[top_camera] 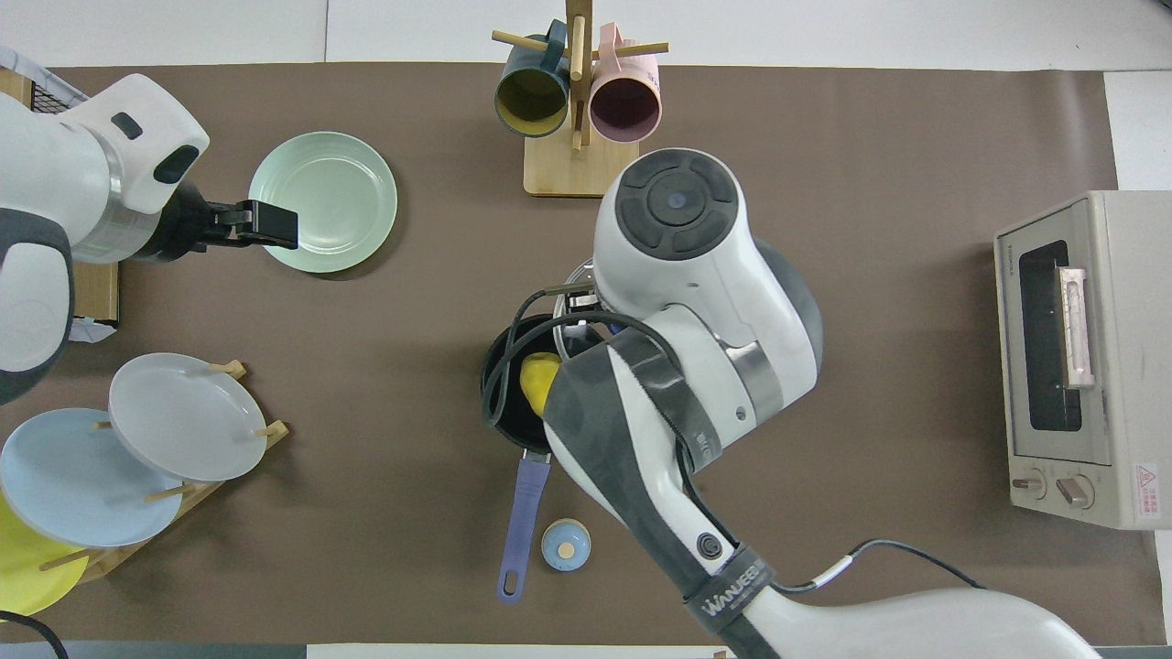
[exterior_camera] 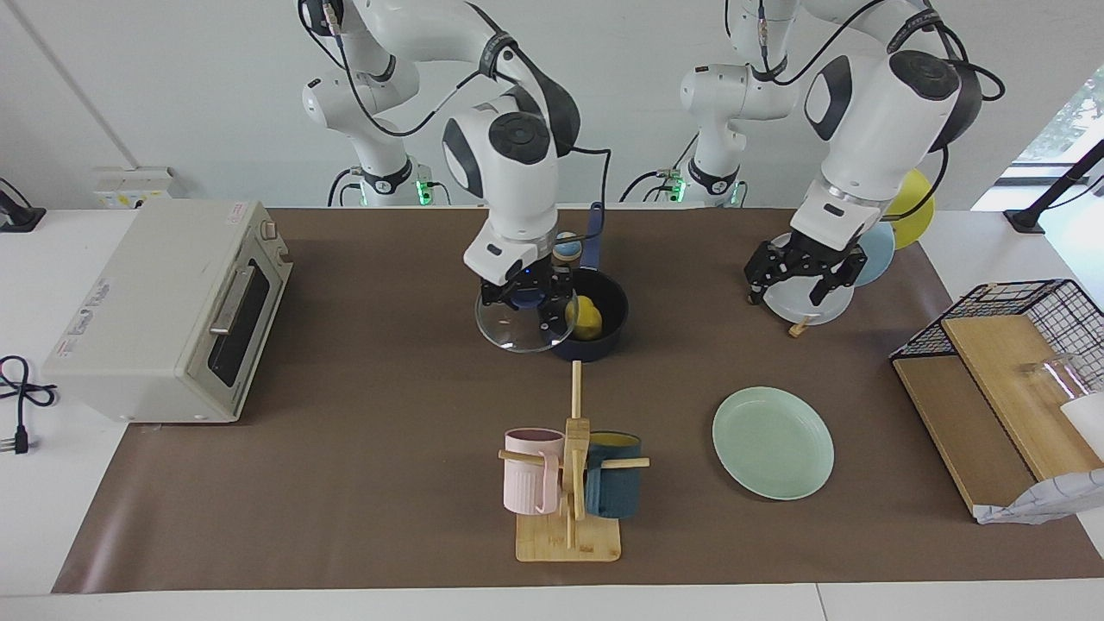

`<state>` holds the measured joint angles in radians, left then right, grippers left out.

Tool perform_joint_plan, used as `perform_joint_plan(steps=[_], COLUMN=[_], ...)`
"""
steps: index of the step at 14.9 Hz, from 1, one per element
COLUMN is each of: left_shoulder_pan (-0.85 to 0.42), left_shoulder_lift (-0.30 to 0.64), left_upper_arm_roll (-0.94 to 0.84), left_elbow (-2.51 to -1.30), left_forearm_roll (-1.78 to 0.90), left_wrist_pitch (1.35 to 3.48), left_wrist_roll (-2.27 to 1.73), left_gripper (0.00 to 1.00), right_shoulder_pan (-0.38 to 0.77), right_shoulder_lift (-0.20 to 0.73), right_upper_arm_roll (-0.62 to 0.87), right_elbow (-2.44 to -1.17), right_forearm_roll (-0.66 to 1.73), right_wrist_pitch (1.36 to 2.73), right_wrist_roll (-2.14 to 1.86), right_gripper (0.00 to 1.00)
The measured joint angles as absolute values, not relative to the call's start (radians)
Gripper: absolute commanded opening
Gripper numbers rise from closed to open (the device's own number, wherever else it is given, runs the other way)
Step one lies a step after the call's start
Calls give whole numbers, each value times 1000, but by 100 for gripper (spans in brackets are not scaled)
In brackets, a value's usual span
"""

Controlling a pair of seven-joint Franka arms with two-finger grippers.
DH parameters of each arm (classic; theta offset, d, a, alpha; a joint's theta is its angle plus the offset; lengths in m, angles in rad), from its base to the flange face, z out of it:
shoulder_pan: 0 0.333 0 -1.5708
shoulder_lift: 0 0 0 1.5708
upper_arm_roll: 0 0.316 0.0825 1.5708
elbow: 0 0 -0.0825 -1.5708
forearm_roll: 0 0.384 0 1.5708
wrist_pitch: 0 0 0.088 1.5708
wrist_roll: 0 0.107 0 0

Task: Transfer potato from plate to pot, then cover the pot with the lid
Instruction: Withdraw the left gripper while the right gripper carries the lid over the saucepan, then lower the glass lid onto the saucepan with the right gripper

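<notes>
The yellow potato (exterior_camera: 587, 317) (top_camera: 537, 379) lies inside the dark blue pot (exterior_camera: 611, 304) (top_camera: 500, 414), whose long handle (top_camera: 523, 517) points toward the robots. My right gripper (exterior_camera: 523, 297) is shut on the blue knob of the glass lid (exterior_camera: 524, 328). It holds the lid partly over the pot's rim, on the side toward the right arm's end of the table. Whether lid and pot touch I cannot tell. From above, the right arm hides the lid except a sliver. The mint-green plate (exterior_camera: 773, 442) (top_camera: 322, 201) is bare. My left gripper (exterior_camera: 799, 283) (top_camera: 267, 225) hangs open and holds nothing, above the mat near the plate rack.
A wooden rack with grey, light blue and yellow plates (exterior_camera: 867, 250) (top_camera: 137, 439) stands at the left arm's end. A mug tree with a pink and a dark blue mug (exterior_camera: 569, 483) (top_camera: 572, 119) stands farther from the robots. There are also a toaster oven (exterior_camera: 172, 315) (top_camera: 1071, 357), a small blue bell (top_camera: 566, 545) and a wire basket (exterior_camera: 1009, 345).
</notes>
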<state>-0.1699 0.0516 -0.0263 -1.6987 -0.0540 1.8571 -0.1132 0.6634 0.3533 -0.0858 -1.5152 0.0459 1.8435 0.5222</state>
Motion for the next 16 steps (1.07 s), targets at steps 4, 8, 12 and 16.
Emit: perform_joint_plan(steps=[4, 8, 12, 16], left_shoulder_pan=[-149, -149, -150, -150], left_shoulder_lift=[39, 5, -4, -13], left_upper_arm_roll=[-27, -32, -42, -51], left_elbow=[-1630, -1628, -1633, -1640], left_forearm_roll=[-28, -27, -26, -26], left_wrist_pitch=[1702, 1605, 1561, 1556], left_wrist_roll=[-104, -104, -104, -105], left_gripper=[100, 100, 100, 100], right_shoulder_pan=[758, 758, 775, 779], right_shoulder_lift=[457, 476, 477, 479], right_upper_arm_roll=[-86, -89, -87, -87], right_elbow=[-1453, -1435, -1438, -1447], right_forearm_roll=[-9, -11, -11, -9], right_wrist_pitch=[1853, 1877, 1876, 1876], right_wrist_roll=[693, 698, 706, 712], right_gripper=[0, 0, 0, 0])
